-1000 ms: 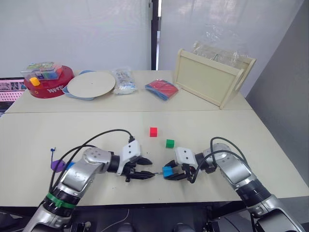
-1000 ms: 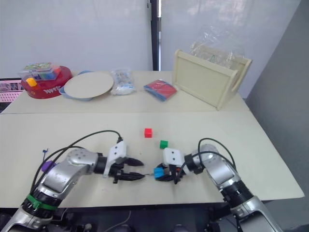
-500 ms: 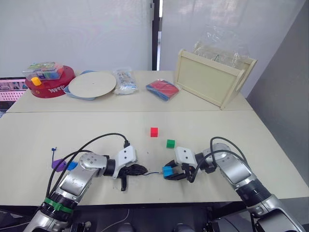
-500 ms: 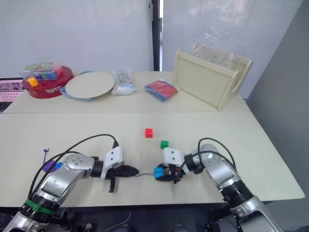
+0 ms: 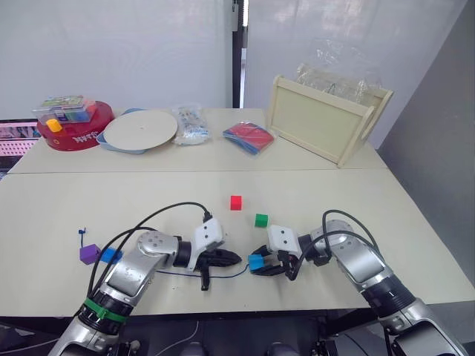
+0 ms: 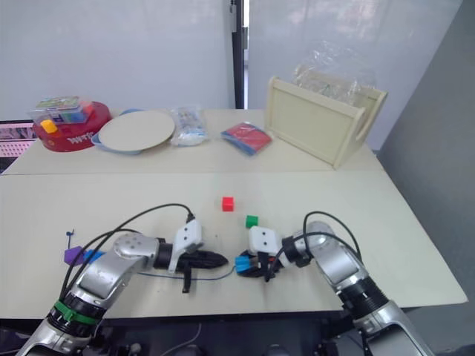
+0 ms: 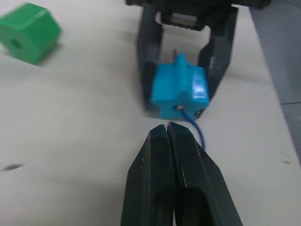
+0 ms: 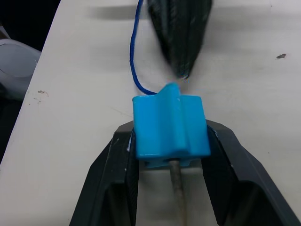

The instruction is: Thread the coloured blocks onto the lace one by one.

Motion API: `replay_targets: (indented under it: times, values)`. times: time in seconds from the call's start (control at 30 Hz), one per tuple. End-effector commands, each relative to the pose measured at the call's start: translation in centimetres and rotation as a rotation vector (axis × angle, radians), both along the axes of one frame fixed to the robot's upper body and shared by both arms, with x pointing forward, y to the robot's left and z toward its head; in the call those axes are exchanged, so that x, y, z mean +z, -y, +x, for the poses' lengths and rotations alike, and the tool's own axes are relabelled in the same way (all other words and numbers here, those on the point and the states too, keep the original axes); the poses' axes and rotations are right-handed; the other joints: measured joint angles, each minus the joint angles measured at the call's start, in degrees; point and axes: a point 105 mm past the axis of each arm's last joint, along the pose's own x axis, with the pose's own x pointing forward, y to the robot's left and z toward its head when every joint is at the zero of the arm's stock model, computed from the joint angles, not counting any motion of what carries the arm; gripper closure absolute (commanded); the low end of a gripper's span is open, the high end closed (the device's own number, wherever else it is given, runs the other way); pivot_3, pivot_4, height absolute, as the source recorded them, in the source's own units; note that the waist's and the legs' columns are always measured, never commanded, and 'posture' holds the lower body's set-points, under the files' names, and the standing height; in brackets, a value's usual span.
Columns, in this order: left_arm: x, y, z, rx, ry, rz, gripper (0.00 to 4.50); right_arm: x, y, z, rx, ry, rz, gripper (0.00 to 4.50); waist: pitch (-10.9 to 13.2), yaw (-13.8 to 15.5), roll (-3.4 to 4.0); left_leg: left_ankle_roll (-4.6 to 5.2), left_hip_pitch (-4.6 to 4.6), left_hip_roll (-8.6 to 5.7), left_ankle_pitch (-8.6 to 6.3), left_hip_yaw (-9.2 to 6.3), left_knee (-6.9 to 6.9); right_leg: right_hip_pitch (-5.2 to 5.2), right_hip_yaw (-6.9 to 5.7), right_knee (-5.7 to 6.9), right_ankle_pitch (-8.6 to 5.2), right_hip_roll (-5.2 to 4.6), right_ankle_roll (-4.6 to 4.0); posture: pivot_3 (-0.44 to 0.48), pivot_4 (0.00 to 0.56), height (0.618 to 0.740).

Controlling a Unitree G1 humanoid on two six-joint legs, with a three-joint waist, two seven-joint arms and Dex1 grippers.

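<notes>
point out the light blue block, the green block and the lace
light blue block (image 8: 170,127), right wrist view, its top face
green block (image 5: 261,220), left eye view, its top
lace (image 8: 133,70), right wrist view, the blue cord's bend

We see 2 blocks (image 5: 98,254) at the table's (image 5: 312,182) left, 2 more (image 5: 249,211) mid-table, a crate (image 5: 324,119) behind right.

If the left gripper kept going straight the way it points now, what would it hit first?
Most likely the light-blue block, held directly ahead between the right gripper fingers. The left gripper, shut, points at the face where the lace enters. The gap looks small, though depth is uncertain.
</notes>
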Motion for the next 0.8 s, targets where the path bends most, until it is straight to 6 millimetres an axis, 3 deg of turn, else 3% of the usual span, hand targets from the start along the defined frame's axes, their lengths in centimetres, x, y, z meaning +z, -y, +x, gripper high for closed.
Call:
replay_targets:
  times: [0.03,0.23,0.33,0.4,0.57,0.8]
  values:
    - [2.6,0.1,-0.1,-0.013,0.073,-0.039,3.32,-1.6,0.6,-0.1,-0.035,-0.031,-0.062,3.15,0.00,0.04,0.00,0.00,0.00,0.00,0.00,0.00,0.00,0.00,-0.01,0.00,0.00,0.00,0.00,0.000,0.150,0.740]
    - [1.2,-0.6,-1.1,0.001,0.046,0.006,1.39,-1.6,0.5,-0.1,-0.036,-0.031,-0.062,3.15,0.00,-0.08,0.00,0.00,0.02,0.01,0.00,0.00,0.00,0.00,0.01,0.00,0.00,0.01,0.00,0.000,0.150,0.740]
    - [0.7,-0.9,-1.7,-0.009,0.025,0.015,1.39,-1.6,0.5,0.0,-0.038,-0.029,-0.063,3.15,0.00,-0.02,0.00,0.00,0.02,0.02,0.00,0.00,0.00,0.00,0.00,0.00,0.00,0.02,0.00,0.000,0.150,0.740]
    - [-0.8,-0.9,-2.9,-0.031,-0.038,0.033,1.39,-1.6,0.6,0.1,-0.040,-0.024,-0.067,3.15,0.00,0.00,0.00,0.00,0.01,0.01,0.00,0.00,0.00,0.00,0.00,0.00,0.00,0.01,0.00,0.000,0.150,0.740]
    - [-2.8,-1.2,-2.6,-0.023,-0.013,0.101,1.39,-1.4,0.5,0.2,-0.039,-0.021,-0.064,3.15,0.00,0.18,0.00,0.00,0.12,0.02,0.00,0.00,-0.01,0.11,0.00,-0.01,0.00,0.01,0.00,0.000,0.150,0.740]
    - [-3.5,-0.2,-2.1,-0.026,-0.003,0.107,3.52,-1.3,0.5,0.3,-0.040,-0.018,-0.065,3.15,-0.01,0.19,0.00,0.02,0.60,0.01,-0.03,0.02,-0.16,0.66,-0.01,-0.22,-0.01,-0.01,0.01,0.000,0.150,0.740]
